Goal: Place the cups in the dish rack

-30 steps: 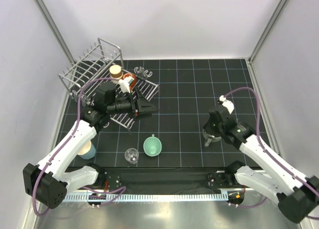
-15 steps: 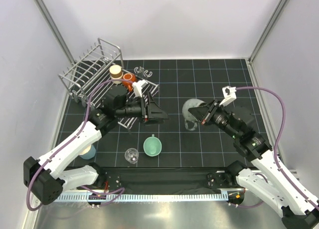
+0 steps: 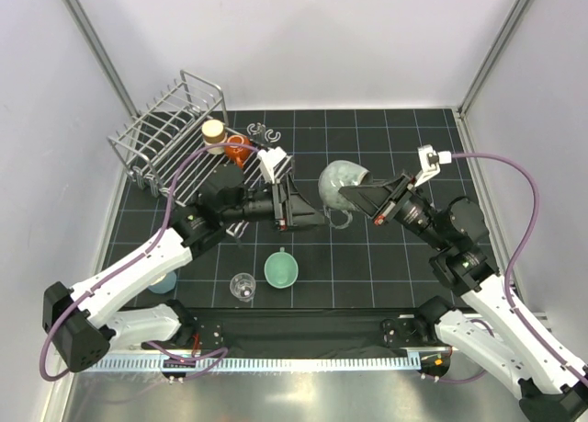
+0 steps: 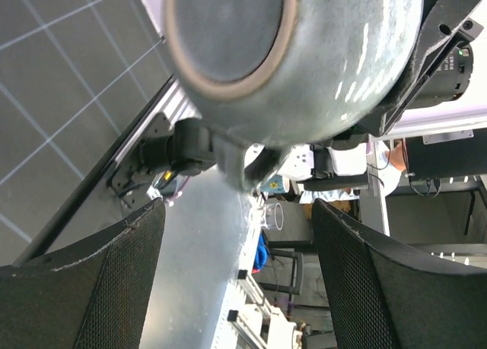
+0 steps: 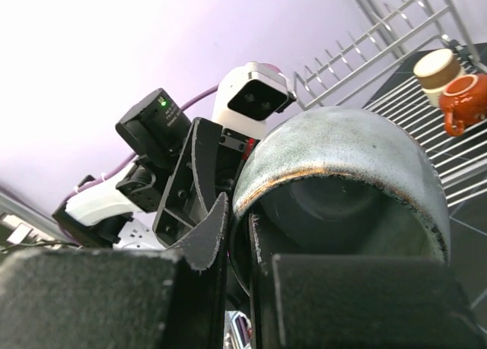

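Observation:
My right gripper [image 3: 356, 198] is shut on the rim of the grey mug [image 3: 340, 181], one finger inside and one outside, and holds it in the air over the middle of the mat. In the right wrist view the grip [image 5: 240, 226] pinches the mug wall [image 5: 342, 155]. My left gripper [image 3: 310, 212] stands open just left of the mug. In the left wrist view the mug's base [image 4: 228, 30] hangs above its open fingers [image 4: 91, 288], handle [image 4: 245, 165] down. The dish rack [image 3: 165, 132] at the back left carries a beige cup [image 3: 213, 130] and an orange-red cup [image 3: 236, 150].
A mint green cup [image 3: 281, 268] and a clear glass [image 3: 243, 286] stand near the front edge. A light blue cup [image 3: 163, 280] shows partly under the left arm. Small grey clips [image 3: 262, 130] lie behind the rack's flat part.
The right arm lifted the grey mug off the right side of the mat and carried it left to the middle. The left gripper swung right toward it and opened wider.

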`<state>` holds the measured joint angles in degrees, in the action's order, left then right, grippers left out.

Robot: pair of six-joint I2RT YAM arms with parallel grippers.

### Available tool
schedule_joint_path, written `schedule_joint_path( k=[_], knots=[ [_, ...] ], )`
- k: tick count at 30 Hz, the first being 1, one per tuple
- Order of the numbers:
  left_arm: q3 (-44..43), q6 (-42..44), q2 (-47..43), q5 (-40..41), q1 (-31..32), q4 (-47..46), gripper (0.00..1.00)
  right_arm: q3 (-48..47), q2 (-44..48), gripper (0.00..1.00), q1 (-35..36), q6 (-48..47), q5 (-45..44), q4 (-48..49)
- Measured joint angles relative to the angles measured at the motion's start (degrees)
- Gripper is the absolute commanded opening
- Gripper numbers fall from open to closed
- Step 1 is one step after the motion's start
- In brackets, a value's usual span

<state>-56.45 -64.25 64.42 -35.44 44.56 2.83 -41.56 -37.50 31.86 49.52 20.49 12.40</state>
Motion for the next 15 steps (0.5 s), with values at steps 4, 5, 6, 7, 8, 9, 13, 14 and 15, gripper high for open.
schedule_joint_path(
  k=[4,5,6,7,8,9,13,14,15],
  knots=[
    [0.0,-0.3,1.8,0.9,0.9,-4.2,0.75,0.0,-2.0,0.04,0.0,1.9,1.3,3.9],
    [0.1,-0.6,2.4,1.1,1.0,-5.5,0.75,0.0,-2.4,0.04,0.0,2.3,1.5,4.7],
    [0.3,-1.3,2.8,1.4,1.2,-6.9,0.75,0.1,-2.7,0.04,0.0,2.8,1.7,5.7],
    [0.6,-1.6,3.2,1.8,1.5,-8.5,0.75,0.3,-2.9,0.04,0.0,3.1,1.8,6.8],
    [0.9,-1.9,3.6,2.1,1.7,-9.8,0.75,0.6,-3.0,0.04,0.0,3.5,1.9,7.8],
    [1.2,-2.4,3.9,2.5,2.2,-11.0,0.75,1.1,-3.0,0.04,0.0,3.8,2.0,9.0],
    [2.4,-3.1,4.4,4.6,3.8,-15.3,0.74,3.3,-3.0,0.04,0.0,5.1,2.3,12.6],
    [2.5,-3.2,4.5,5.4,4.2,-16.0,0.74,3.6,-3.0,0.04,0.0,5.2,2.4,12.9],
    [2.6,-3.3,4.5,5.9,4.4,-16.7,0.73,3.9,-3.0,0.04,0.0,5.3,2.4,13.1]
  ],
)
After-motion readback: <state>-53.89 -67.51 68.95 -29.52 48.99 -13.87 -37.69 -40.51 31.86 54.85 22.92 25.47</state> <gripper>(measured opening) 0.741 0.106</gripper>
